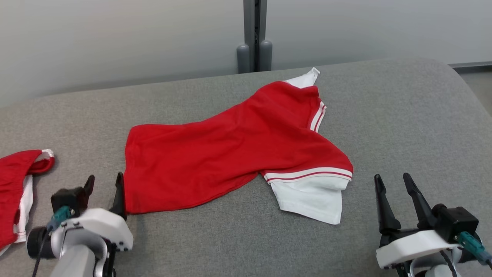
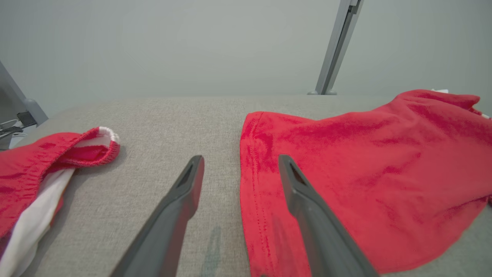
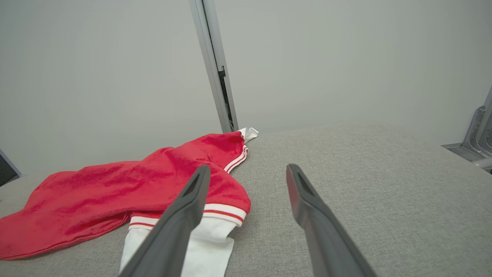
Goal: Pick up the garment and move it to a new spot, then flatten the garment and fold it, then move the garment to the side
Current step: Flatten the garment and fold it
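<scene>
The garment [image 1: 230,150] is a red shirt with white, red-striped sleeve bands. It lies spread and slightly rumpled across the middle of the grey table [image 1: 403,115]. My left gripper [image 1: 105,179] stands open at the shirt's left hem. In the left wrist view, the left gripper [image 2: 241,159] straddles the hem of the garment [image 2: 365,165], with one finger over red cloth and the other over bare table. My right gripper [image 1: 392,177] is open near the front right, clear of the white sleeve. Through the right wrist view, the right gripper [image 3: 248,168] has the garment [image 3: 115,188] off to its left.
A second red and white piece of clothing [image 1: 15,181] lies bunched at the table's left edge, also seen as the red bundle [image 2: 46,161] beside my left fingers. A grey post [image 1: 254,34] stands behind the table against a pale wall. The table's right part is bare.
</scene>
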Controlling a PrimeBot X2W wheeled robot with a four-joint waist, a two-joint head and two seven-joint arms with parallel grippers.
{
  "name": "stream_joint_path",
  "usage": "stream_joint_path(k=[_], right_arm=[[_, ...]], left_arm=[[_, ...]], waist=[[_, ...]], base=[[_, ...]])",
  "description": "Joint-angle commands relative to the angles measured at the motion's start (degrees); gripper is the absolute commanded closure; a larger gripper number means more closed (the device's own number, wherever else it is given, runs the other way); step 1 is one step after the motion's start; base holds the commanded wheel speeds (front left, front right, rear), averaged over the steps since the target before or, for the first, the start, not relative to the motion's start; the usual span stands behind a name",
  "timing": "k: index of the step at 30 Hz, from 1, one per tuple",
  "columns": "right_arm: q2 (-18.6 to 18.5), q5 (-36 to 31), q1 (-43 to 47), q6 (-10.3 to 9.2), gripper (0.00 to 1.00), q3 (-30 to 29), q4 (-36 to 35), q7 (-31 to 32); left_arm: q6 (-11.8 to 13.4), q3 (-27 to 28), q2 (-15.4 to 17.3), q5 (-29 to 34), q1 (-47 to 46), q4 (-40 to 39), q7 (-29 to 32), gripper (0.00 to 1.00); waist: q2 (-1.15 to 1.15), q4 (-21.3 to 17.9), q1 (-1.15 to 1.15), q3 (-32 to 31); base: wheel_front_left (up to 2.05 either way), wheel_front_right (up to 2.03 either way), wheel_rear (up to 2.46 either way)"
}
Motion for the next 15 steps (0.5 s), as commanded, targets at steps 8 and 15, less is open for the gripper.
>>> stream_joint_path(k=[8, 15], right_arm=[[-0.3, -2.9, 4.4, 0.01, 0.00, -1.1, -0.2, 0.0], [-0.3, -3.4, 8.2, 0.01, 0.00, -0.6, 1.2, 0.0]], left_arm=[[0.4, 5.4, -2.8, 5.1, 15.2, -14.6, -0.3, 0.00], [-0.8, 7.8, -5.3, 8.8, 24.4, -20.4, -0.3, 0.00]], waist=[[0.00, 2.9, 0.00, -5.2], [0.00, 4.0, 0.00, -7.5]], base=[[0.00, 0.00, 0.00], [0.00, 0.00, 0.00]])
